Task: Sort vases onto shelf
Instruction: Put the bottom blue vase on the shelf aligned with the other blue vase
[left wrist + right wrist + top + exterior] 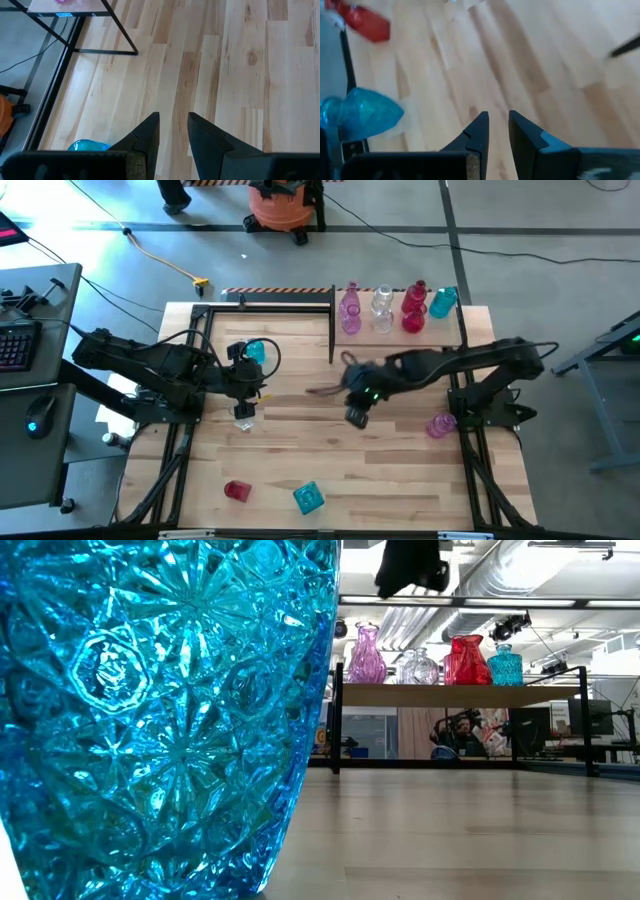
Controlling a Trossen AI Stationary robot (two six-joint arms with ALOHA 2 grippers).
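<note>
We work over the table (400, 480), which carries the shelf (300, 298) along its far edge. Four vases stand in a row on the shelf: a pink vase (350, 308), a clear vase (382, 307), a red vase (414, 307) and a teal vase (443, 302). Five remain on the table: a second teal vase (256, 351) and a small clear vase (245, 416) by the left arm, a loose pink vase (440, 425) by the right arm, and a short red vase (237, 491) and a cut-glass teal vase (309, 498) near the front edge.

The left tool (172, 127) hangs above bare wood, its jaws a narrow gap apart and holding nothing. The right tool (497, 127) hangs near mid-table, jaws nearly together, likewise empty.

We judge the vases rigid, light, smooth and breakable. The faceted walls likely slip under the pads. We advise gripping the narrow neck or waist, squarely, with modest force, and setting each down upright without impact.
</note>
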